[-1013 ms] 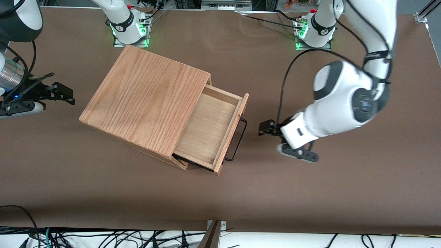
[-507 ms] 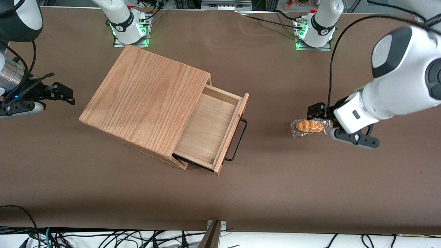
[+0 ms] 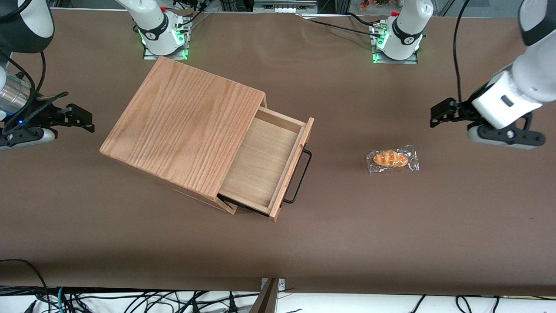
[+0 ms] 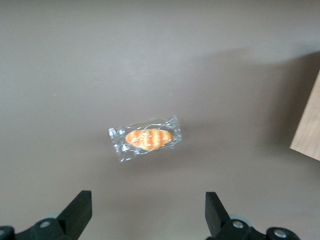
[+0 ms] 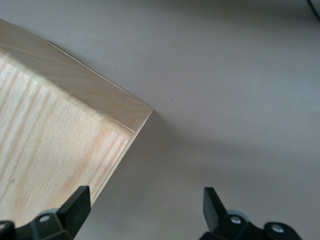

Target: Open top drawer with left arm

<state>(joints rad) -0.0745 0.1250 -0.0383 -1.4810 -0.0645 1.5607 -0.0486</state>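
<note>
The top drawer (image 3: pixel 265 167) already stands pulled out of its box (image 3: pixel 182 130) near the desk's (image 3: pixel 391 226) middle, and the gripper (image 3: pixel 438 117), jaws apart and empty, hangs well clear toward the working arm's end, off to the side of the wrapped bread (image 3: pixel 392 159) below.

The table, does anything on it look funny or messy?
Nothing is spilled or broken. The top drawer is pulled out and empty, and the box it belongs to sits turned at an angle. A wrapped bread roll lies alone on the table. The left arm's claw hangs open, above the table, holding nothing.
</note>
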